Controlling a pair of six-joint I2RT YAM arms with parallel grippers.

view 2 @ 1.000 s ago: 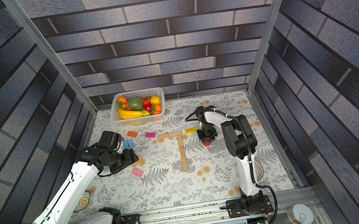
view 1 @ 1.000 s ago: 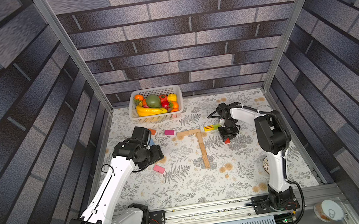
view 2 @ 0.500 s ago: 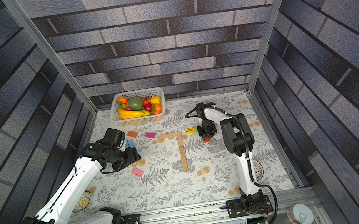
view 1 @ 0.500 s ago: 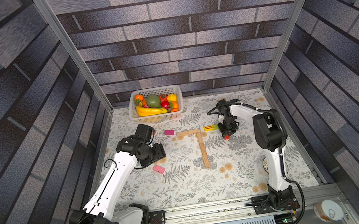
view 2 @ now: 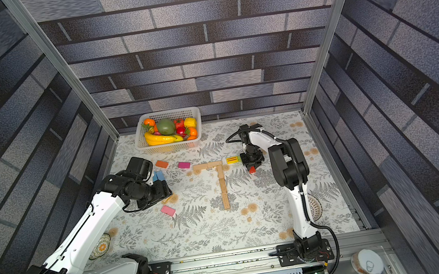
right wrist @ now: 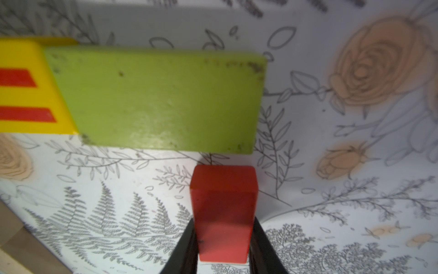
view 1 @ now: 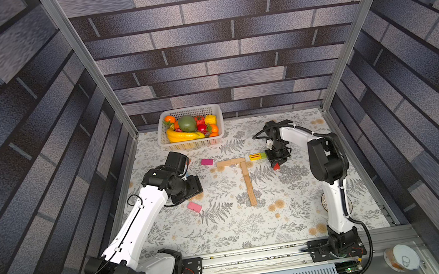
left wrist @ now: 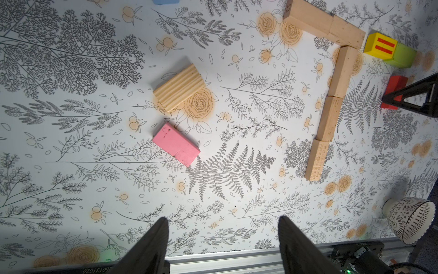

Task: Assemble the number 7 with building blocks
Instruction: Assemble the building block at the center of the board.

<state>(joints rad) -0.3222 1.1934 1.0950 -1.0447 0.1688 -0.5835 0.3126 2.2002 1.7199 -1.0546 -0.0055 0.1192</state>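
The number 7 lies mid-table as tan building blocks: a short bar [view 1: 230,162] joined to a longer stem [view 1: 248,186], also in the left wrist view [left wrist: 331,106]. My right gripper [right wrist: 223,220] is shut on a red block [right wrist: 224,201] just right of the bar, low over the cloth [view 1: 276,166]. A green block [right wrist: 161,102] and a yellow striped block [view 1: 255,156] lie between it and the bar. My left gripper [left wrist: 222,219] hangs open and empty left of the stem, above a pink block [left wrist: 175,144] and a ridged tan block [left wrist: 179,87].
A magenta block [view 2: 184,165], an orange block [view 2: 161,164] and blue blocks [view 2: 158,176] lie at the left. A basket [view 1: 193,145] of toy fruit stands at the back. A patterned bowl [left wrist: 407,218] sits by the right arm's base, near the front rail [view 1: 258,254].
My left gripper has drifted a little to the right, still open. The right gripper has barely shifted, with the red block still in it.
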